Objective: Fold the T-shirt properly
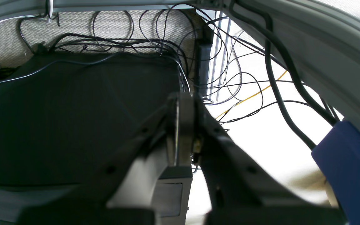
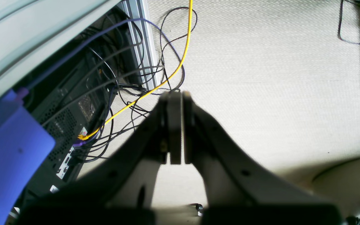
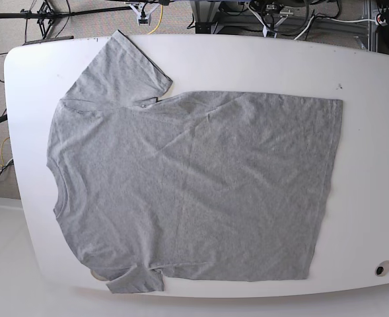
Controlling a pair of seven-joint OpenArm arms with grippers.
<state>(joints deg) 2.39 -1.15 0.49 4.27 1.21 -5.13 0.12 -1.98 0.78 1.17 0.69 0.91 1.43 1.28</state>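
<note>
The heather-grey T-shirt [image 3: 194,191] lies flat on the white table [image 3: 247,59] in the base view. Its neck points left and its hem runs down the right side. The upper sleeve [image 3: 118,72] is spread out, while the lower sleeve [image 3: 135,279] is bunched at the front edge. Only the ends of both arms show at the top edge of the base view. In the left wrist view the left gripper [image 1: 181,100] is shut on nothing, above the floor and away from the shirt. The right gripper [image 2: 176,93] is likewise shut and empty over pale carpet.
A dark mat [image 1: 73,109] and tangled black cables [image 1: 155,40] lie below the left gripper. A black computer case [image 2: 73,109] and a yellow cable [image 2: 180,62] sit under the right one. A small round hole [image 3: 381,269] marks the table's front right corner.
</note>
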